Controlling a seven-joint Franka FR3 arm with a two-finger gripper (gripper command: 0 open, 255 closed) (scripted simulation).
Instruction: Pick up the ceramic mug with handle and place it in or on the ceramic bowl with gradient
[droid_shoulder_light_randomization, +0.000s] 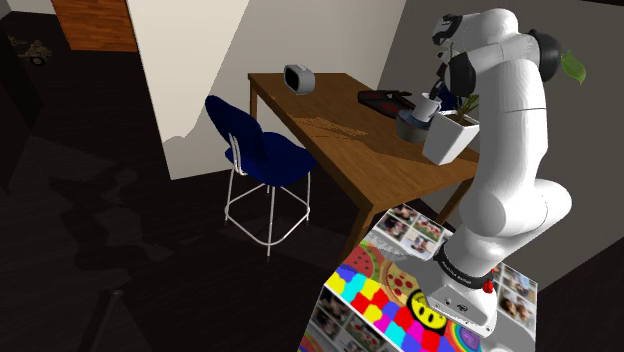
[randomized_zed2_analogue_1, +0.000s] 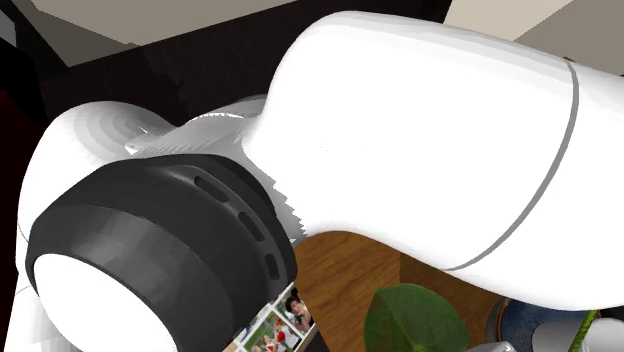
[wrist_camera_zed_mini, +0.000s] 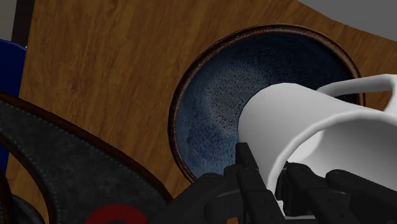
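Note:
A white mug (wrist_camera_zed_mini: 305, 127) with a handle hangs tilted over a dark blue bowl (wrist_camera_zed_mini: 216, 108) with a brown rim, on the wooden table (wrist_camera_zed_mini: 108, 70). My gripper (wrist_camera_zed_mini: 270, 177) is shut on the mug's wall, one finger inside the rim and one outside. In the shoulder view the gripper (droid_shoulder_light_randomization: 432, 96) holds the mug (droid_shoulder_light_randomization: 428, 106) just above the bowl (droid_shoulder_light_randomization: 409, 127), near the table's right end.
A white planter (droid_shoulder_light_randomization: 450, 138) with green leaves (randomized_zed2_analogue_1: 415, 320) stands right beside the bowl. A dark flat object (droid_shoulder_light_randomization: 383, 98) and a grey appliance (droid_shoulder_light_randomization: 299, 77) lie farther back on the table. A blue chair (droid_shoulder_light_randomization: 258, 150) stands at the table's left side.

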